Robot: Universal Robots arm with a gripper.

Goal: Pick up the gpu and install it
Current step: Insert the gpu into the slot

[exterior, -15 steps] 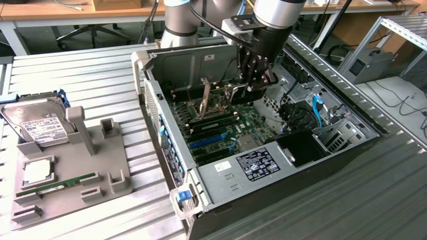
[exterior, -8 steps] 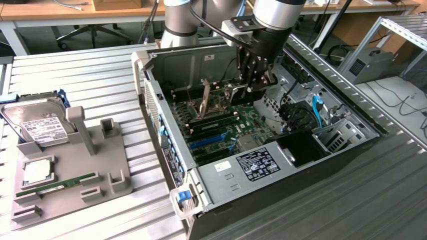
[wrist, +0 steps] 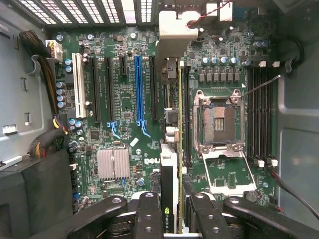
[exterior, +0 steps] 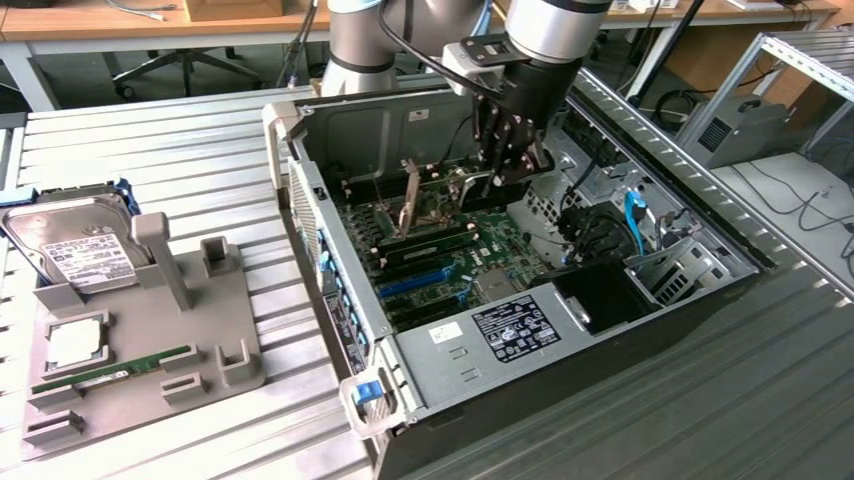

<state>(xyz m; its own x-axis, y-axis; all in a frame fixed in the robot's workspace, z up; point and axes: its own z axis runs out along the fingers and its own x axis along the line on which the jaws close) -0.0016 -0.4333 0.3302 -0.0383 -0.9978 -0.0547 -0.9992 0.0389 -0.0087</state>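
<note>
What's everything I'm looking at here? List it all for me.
computer case: one, black and grey, open, centre of the exterior view
motherboard: one, green, inside the case
gpu: one, dark, on edge over the motherboard
tray: one, grey, exterior view's left
hard drive: one, silver, on the tray
memory stick: one, green, on the tray
robot arm: one, silver, reaching into the case
pincer: one, black, shut on the gpu
</note>
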